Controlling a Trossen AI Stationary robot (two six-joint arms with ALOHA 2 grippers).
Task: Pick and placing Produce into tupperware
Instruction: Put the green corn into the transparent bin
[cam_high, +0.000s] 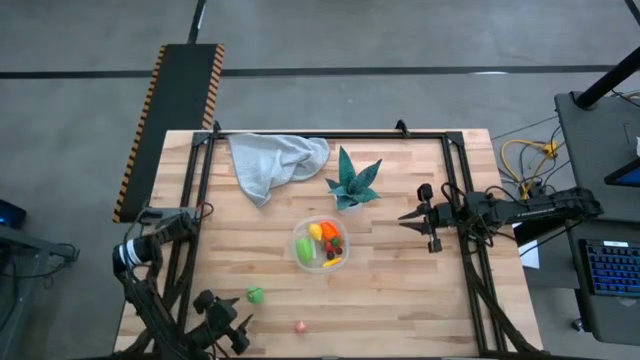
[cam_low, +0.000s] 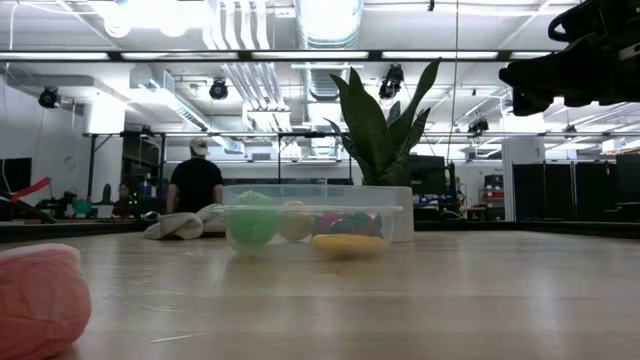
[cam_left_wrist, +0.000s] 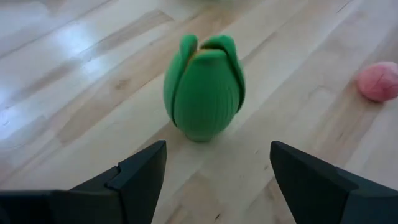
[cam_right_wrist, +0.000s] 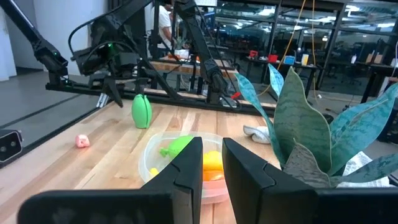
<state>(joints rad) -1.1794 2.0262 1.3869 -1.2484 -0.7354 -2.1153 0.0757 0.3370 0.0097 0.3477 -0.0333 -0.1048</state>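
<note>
The bench (cam_high: 400, 290) carries a plant (cam_high: 352, 183) and, just beside it, the tupperware (cam_high: 320, 243) holding produce. The right end effector (cam_high: 404, 217) hovers nearby, fingers narrow. The left end effector (cam_left_wrist: 214, 165) gapes wide before a green piece (cam_left_wrist: 203, 87); a pink bit (cam_left_wrist: 377, 81) lies near.

Produce (cam_high: 322, 240) in round tupperware (cam_high: 300, 233)
</note>
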